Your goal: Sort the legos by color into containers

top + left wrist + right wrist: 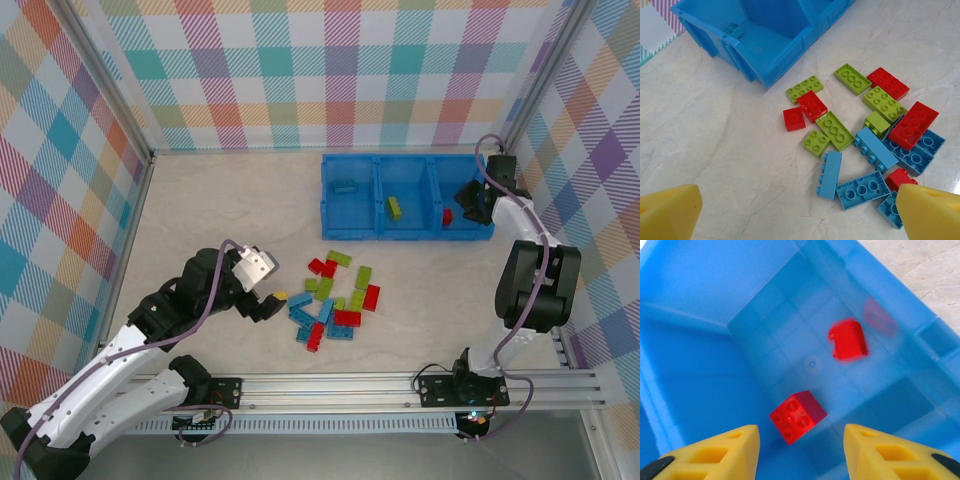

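The legos lie in a loose pile (335, 300) of red, lime green and light blue bricks on the table. My left gripper (272, 300) hangs open just left of that pile; in the left wrist view a light blue oblong brick (830, 175) lies between and beyond its yellow fingers (670, 212). The containers are three compartments of a blue bin (405, 237). My right gripper (801, 450) is open above the right compartment (765, 340). A red square brick (797, 416) sits free below its jaws, and a second red brick (848, 340) shows blurred further in.
The left compartment holds a blue brick (345, 187) and the middle one a green brick (395, 208). Checked walls close the table on three sides. Bare tabletop stretches left of the pile and bin. A metal rail (400, 385) runs along the near edge.
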Tool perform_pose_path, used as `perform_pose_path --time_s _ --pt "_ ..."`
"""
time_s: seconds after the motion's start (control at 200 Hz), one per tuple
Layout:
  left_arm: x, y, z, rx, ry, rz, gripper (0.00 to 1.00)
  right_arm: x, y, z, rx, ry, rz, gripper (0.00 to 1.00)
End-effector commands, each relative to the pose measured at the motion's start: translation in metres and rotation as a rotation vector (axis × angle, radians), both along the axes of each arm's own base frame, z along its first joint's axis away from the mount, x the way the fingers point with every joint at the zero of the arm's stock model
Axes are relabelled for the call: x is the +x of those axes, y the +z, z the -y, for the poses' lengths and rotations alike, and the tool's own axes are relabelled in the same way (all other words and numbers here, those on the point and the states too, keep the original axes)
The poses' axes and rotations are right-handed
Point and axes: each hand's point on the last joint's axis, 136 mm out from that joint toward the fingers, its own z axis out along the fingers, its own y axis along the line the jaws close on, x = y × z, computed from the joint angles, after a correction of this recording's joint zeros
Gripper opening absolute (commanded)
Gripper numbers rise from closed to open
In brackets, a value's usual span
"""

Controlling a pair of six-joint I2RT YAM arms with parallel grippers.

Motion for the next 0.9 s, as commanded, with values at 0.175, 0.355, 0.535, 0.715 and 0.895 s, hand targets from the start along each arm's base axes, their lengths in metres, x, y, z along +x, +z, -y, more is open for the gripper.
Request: perform_pose_path --time_s 0.175,0.355,0.535,0.715,0.895 --pt "0.026 -0.005 -0.013 -0.016 0.203 -0.07 1.0 -0.052 0.05 -0.092 0.177 0.284 0.115 0.56" --pt "0.056 -0.007 -0.013 -0.05 0.487 -0.278 1.0 -0.13 0.06 -0.196 0.196 0.657 0.066 0.63" --pt "0.063 -0.052 0.033 -0.196 0.533 -0.567 0.99 -0.193 0.055 -0.247 0.203 0.902 -0.058 0.69" --pt "0.054 -0.114 0.037 0.063 0.503 -0.695 0.97 -0.193 0.046 -0.233 0.091 0.893 -0.086 0.73" --pt "0.037 -0.145 0.076 0.096 0.334 -0.798 0.89 -0.187 0.045 -0.239 0.108 0.909 -0.089 0.77"
